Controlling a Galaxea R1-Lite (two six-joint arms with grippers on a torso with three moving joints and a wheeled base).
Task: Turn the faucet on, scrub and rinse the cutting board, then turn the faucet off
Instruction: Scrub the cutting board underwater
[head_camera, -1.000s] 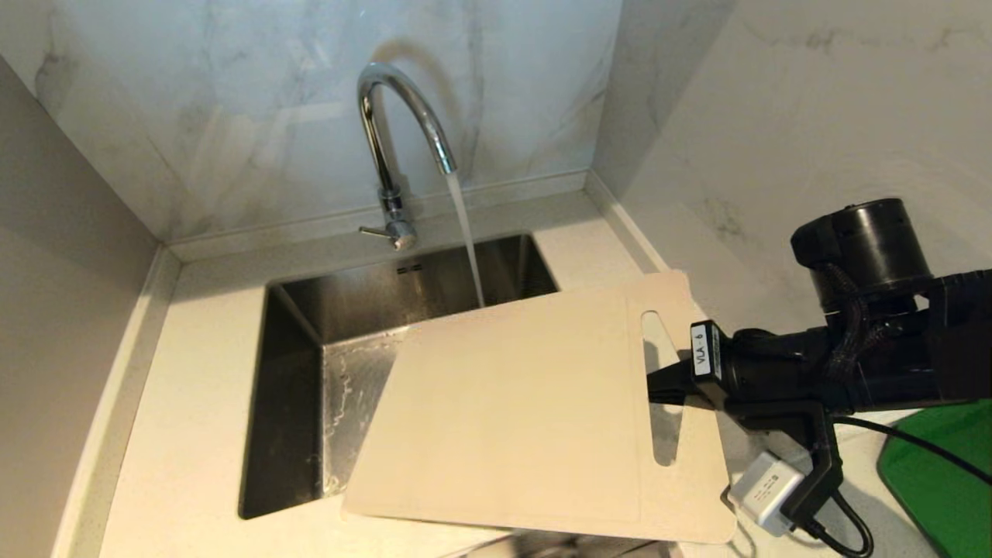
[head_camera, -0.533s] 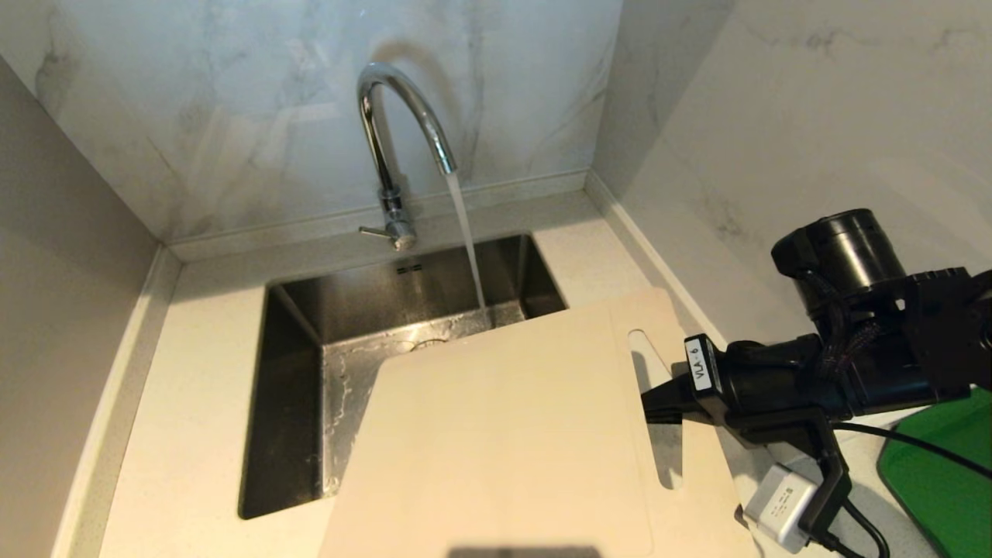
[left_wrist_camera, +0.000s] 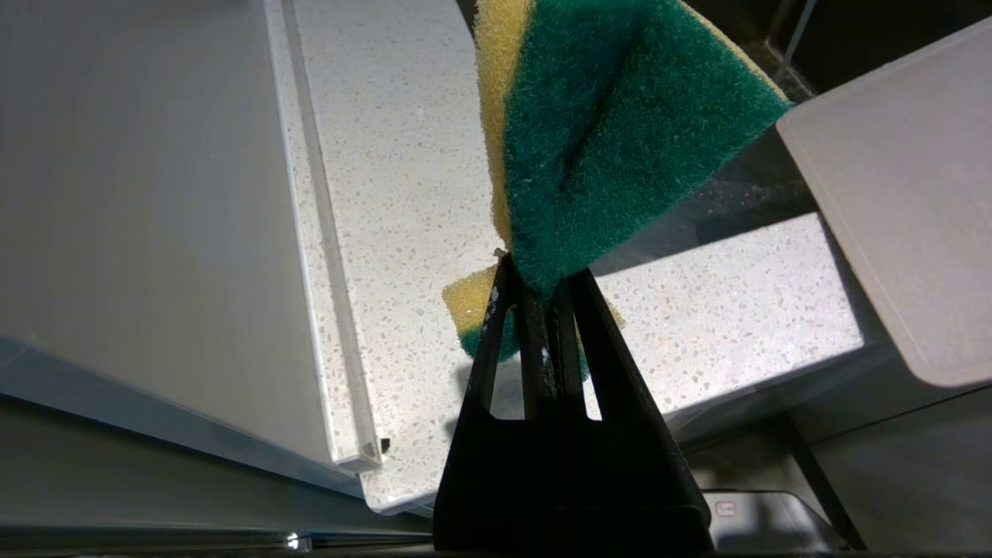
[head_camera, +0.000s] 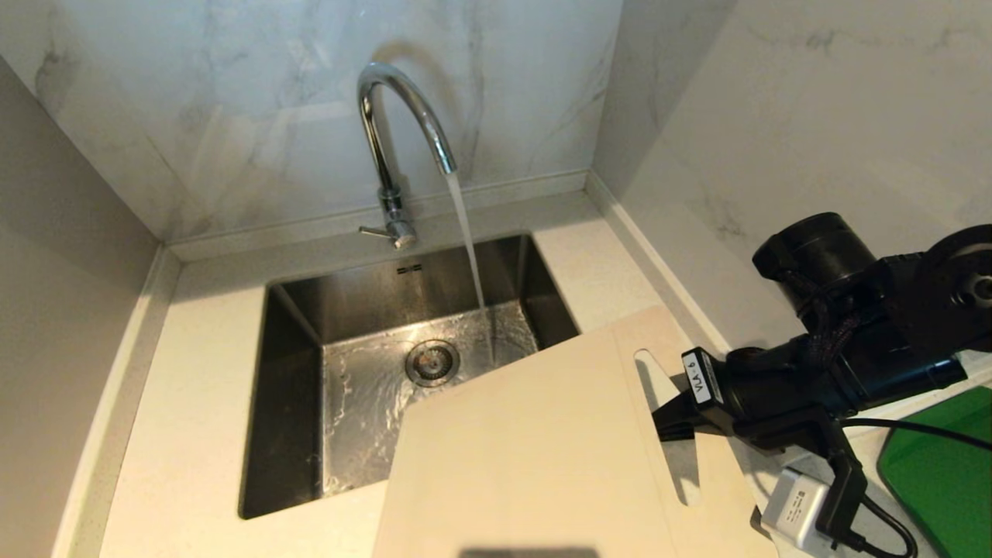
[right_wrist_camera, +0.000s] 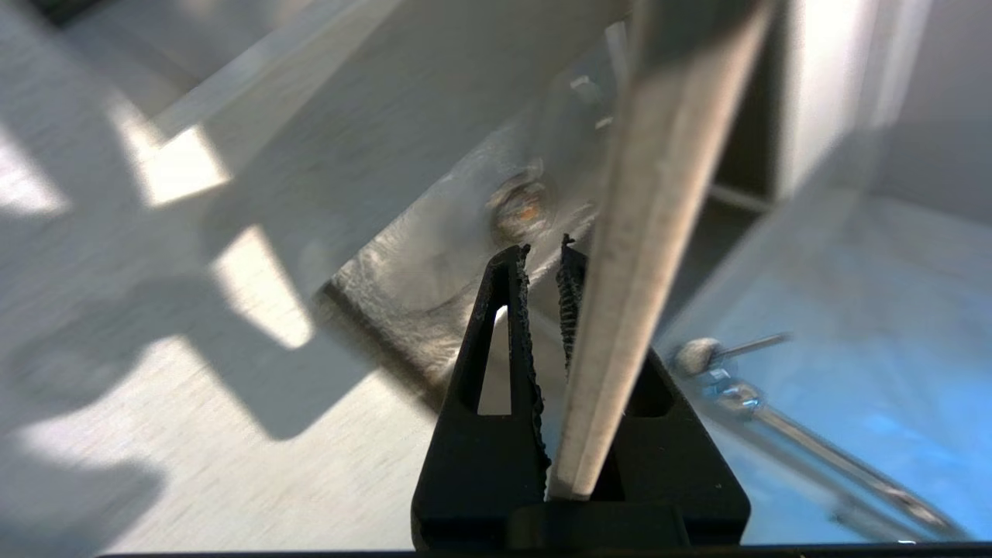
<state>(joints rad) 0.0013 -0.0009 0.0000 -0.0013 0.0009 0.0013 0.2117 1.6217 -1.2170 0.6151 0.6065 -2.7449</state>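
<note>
The chrome faucet [head_camera: 391, 139] stands behind the sink with its side lever [head_camera: 376, 231] out, and water [head_camera: 469, 240] runs from the spout into the basin. The cream cutting board [head_camera: 542, 449] hangs tilted over the sink's near right corner, its far edge just short of the stream. My right gripper [head_camera: 670, 422] is shut on the board's short edge by the slot handle. In the right wrist view the board's edge [right_wrist_camera: 643, 256] sits between the fingers of the right gripper [right_wrist_camera: 542, 252]. My left gripper [left_wrist_camera: 539, 271] is shut on a green-and-yellow sponge [left_wrist_camera: 612, 132], near a board corner [left_wrist_camera: 907, 225].
The steel sink [head_camera: 294, 403] has a wet floor and a round drain [head_camera: 432, 362]. Speckled counter [head_camera: 194, 387] surrounds it, with marble walls close behind and on the right. A dark green board [head_camera: 942, 473] lies on the counter at the far right.
My right arm has drawn the cutting board back toward me and to the right, out from under the stream. The drain and more of the sink floor now show.
</note>
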